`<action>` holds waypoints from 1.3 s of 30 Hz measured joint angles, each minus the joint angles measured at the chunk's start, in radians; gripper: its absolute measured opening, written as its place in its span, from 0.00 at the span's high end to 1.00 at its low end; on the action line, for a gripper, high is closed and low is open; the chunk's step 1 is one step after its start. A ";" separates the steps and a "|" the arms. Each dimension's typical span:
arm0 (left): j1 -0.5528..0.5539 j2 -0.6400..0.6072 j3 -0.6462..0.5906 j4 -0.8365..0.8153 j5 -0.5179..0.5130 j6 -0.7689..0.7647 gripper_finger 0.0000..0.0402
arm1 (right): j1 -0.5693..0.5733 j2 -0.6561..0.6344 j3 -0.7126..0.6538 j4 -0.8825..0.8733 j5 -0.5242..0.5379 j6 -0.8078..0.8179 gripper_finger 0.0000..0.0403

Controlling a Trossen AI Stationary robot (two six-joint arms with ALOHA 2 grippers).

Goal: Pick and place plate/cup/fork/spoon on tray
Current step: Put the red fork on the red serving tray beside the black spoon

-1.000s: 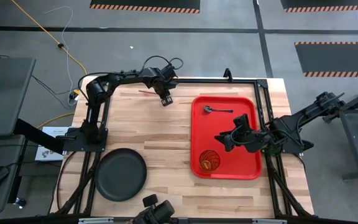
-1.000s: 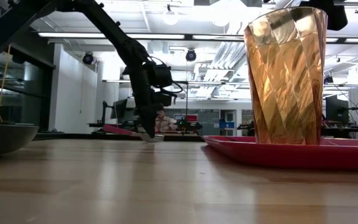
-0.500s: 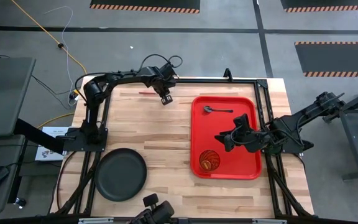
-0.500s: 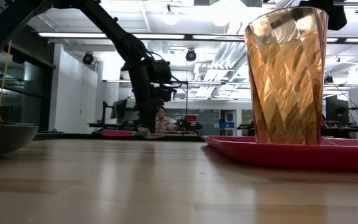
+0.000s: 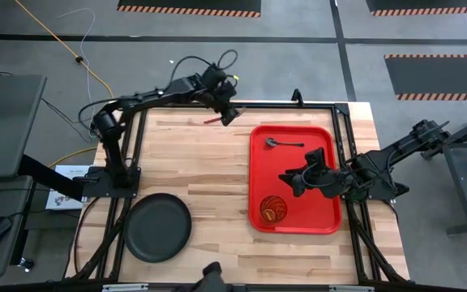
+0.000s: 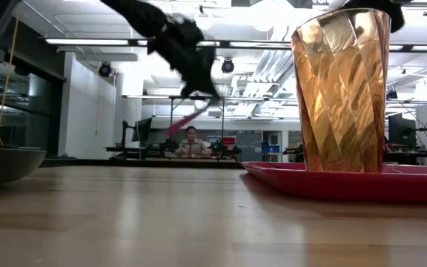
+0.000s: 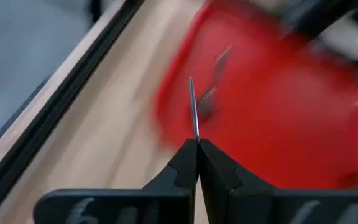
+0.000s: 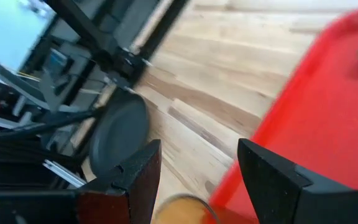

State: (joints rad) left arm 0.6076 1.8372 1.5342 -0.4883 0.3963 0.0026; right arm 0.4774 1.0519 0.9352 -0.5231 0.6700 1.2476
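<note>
Far table edge: left gripper (image 5: 228, 116) clamped on fork (image 5: 212, 120), lifted
On tray (image 5: 319, 138): spoon (image 5: 283, 143), cup (image 5: 272, 209); right gripper (image 5: 289, 182) spread apart above
Near left: plate (image 5: 159, 227)

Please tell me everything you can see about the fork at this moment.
The fork is slim, with a pink-red handle. The left gripper is shut on it and holds it in the air above the table's far edge, left of the tray. It hangs tilted in the low view. Its head is not clearly visible.
</note>
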 joint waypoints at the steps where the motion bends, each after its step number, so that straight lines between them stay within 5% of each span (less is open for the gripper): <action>1: -0.005 -0.024 0.000 0.034 0.036 -0.030 1.00 | -0.001 0.000 0.000 0.021 0.009 -0.025 0.49; 5: -0.034 -0.120 -0.059 0.250 0.169 -0.187 1.00 | -0.022 0.000 0.000 0.123 0.008 -0.140 0.49; 11: -0.124 -0.264 -0.307 0.787 0.184 -0.478 1.00 | -0.090 0.000 0.000 0.273 0.005 -0.319 0.49; 18: -0.286 -0.286 -0.554 1.479 -0.012 -0.716 1.00 | -0.227 0.016 0.000 0.388 -0.149 -0.516 0.49; 25: -0.387 -0.287 -0.559 1.534 -0.136 -0.593 1.00 | -0.364 0.098 0.000 0.464 -0.275 -0.696 0.49; 35: -0.406 -0.286 -0.560 1.533 -0.143 -0.578 1.00 | -0.428 0.128 0.000 0.502 -0.292 -0.868 0.49; 39: -0.408 -0.286 -0.560 1.533 -0.143 -0.578 1.00 | -0.443 0.140 0.000 0.538 -0.376 -0.971 0.49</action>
State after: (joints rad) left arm 0.1995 1.5509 0.9745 1.0447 0.2530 -0.5754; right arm 0.0348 1.1916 0.9356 0.0146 0.2944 0.2762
